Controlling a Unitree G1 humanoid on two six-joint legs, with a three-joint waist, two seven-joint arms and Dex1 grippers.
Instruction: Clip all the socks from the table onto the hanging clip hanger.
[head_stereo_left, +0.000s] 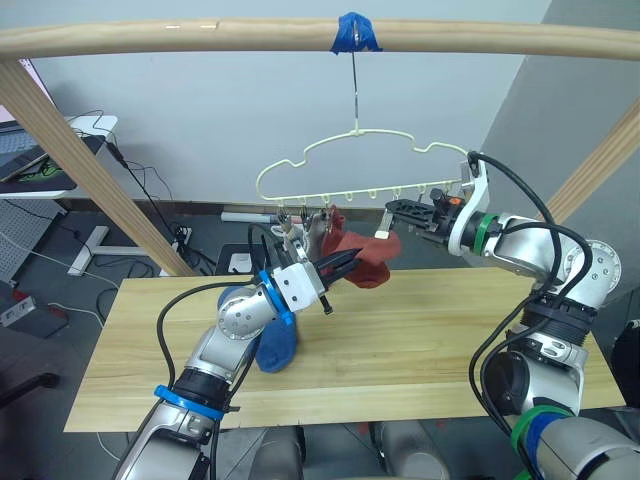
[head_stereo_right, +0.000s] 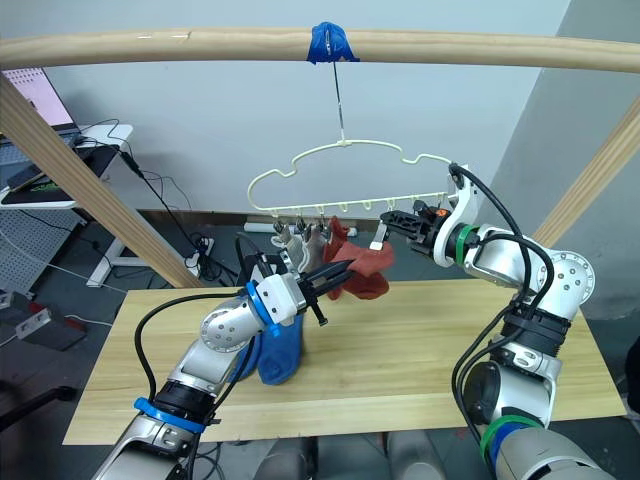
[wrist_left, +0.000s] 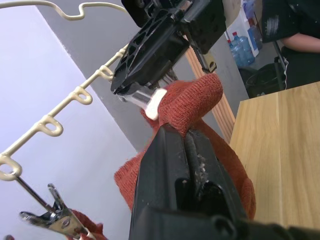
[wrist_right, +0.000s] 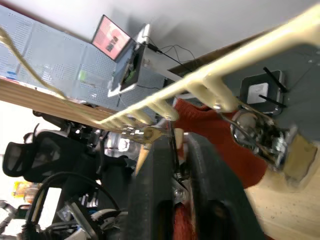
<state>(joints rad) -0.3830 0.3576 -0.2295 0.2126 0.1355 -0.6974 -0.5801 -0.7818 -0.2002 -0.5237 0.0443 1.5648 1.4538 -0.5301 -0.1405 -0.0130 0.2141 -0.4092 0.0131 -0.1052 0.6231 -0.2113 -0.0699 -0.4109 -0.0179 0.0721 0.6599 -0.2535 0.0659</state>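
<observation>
A pale-yellow clip hanger (head_stereo_left: 362, 168) hangs by its metal hook from a round wooden rail (head_stereo_left: 200, 36) wrapped with blue tape (head_stereo_left: 355, 33), above a light-wood surface (head_stereo_left: 420, 330).

The left tool (head_stereo_left: 345, 264) is raised over the surface, its two black fingers (wrist_left: 172, 165) pressed together on a rust-red sock (head_stereo_left: 368, 256), which it holds up just under the hanger's row of loops. In the left wrist view the knit bulges out on both sides of the closed fingers, and its top edge touches a silver clip (wrist_left: 150, 101) held by the other arm's tool.

The right tool (head_stereo_left: 398, 212) reaches in from the right at the level of the hanger's bottom bar. Its fingers (wrist_right: 155, 185) are squeezed together on that silver clip (wrist_right: 174, 186), with the red sock right behind it.

Further left on the hanger, another rust-red sock (head_stereo_left: 333, 224) and a light grey sock (head_stereo_left: 300, 232) already hang from clips, close together.

A blue sock (head_stereo_left: 278, 345) lies on the surface under the left forearm, partly hidden by the arm.

In the left wrist view a person in dark clothes (wrist_left: 292, 35) stands beyond the far end of the surface.
</observation>
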